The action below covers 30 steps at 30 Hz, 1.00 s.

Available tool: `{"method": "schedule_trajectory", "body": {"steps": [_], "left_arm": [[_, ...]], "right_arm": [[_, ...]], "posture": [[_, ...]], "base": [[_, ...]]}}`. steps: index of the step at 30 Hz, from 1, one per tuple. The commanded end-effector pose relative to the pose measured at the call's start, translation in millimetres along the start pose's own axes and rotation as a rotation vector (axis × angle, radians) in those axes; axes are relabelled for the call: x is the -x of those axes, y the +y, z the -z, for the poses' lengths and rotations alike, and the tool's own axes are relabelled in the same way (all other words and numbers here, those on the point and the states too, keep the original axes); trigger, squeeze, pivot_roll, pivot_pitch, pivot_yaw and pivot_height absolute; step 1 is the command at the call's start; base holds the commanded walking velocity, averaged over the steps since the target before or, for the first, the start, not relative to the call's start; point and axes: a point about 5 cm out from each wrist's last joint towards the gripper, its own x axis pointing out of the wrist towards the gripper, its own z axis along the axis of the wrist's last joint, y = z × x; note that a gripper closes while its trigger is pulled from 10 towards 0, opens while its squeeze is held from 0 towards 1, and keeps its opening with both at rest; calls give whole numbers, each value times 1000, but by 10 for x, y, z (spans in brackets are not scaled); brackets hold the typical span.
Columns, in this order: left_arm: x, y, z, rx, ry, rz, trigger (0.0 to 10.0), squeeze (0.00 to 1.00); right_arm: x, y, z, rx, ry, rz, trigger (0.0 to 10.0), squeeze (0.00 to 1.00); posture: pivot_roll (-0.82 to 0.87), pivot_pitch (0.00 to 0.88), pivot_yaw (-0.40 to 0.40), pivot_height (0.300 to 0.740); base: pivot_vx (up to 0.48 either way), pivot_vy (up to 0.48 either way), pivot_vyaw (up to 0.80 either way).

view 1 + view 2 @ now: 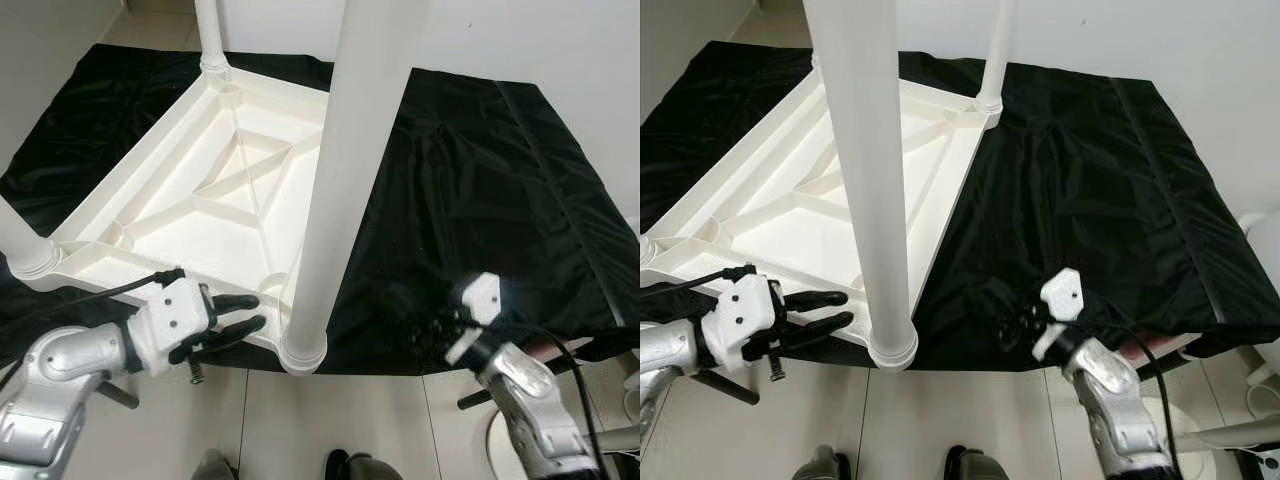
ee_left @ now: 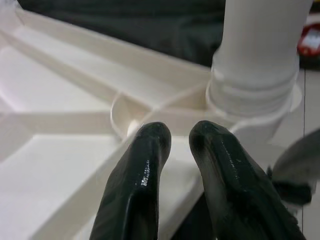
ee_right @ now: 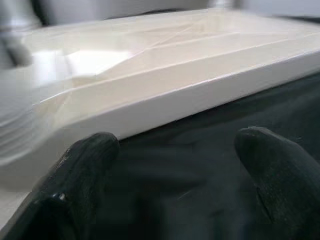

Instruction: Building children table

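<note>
My left gripper (image 1: 252, 312), fingers a little apart and holding nothing, points at the near edge of the upturned white tabletop (image 1: 215, 195), just left of the near leg (image 1: 335, 180) standing upright in its corner socket. My right gripper (image 1: 1015, 322) hangs open over the black sheet (image 1: 480, 190), farther from that leg than my left.

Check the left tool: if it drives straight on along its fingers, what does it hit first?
Most likely the rim of the upturned white table top, right at the corner socket holding the near leg. The left tool, fingers slightly parted, points at that corner; the left wrist view shows the rim just ahead. Depth is uncertain.
</note>
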Motion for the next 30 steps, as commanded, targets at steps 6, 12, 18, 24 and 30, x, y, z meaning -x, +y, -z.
{"method": "schedule_trajectory", "body": {"steps": [6,12,18,24,30], "left_arm": [[61,-35,148,-84,104,200,10000,0],[106,0,240,-156,188,241,10000,0],[138,87,277,-205,215,236,10000,0],[103,98,302,-229,206,235,10000,0],[-13,93,344,-258,184,214,10000,0]], "right_arm": [[56,301,-124,-30,77,-367,10000,0],[-25,407,-155,-17,77,-485,10000,0],[-195,414,-176,19,63,-500,10000,0],[-394,393,-215,14,15,-435,10000,0],[-776,443,-246,-25,-75,-332,10000,0]], "posture": [[95,163,-38,740],[99,160,-33,740],[104,157,-35,740],[106,155,-35,740],[111,156,-32,740]], "base": [[0,0,0],[0,0,0],[0,0,0],[0,0,0],[0,0,0]]}}
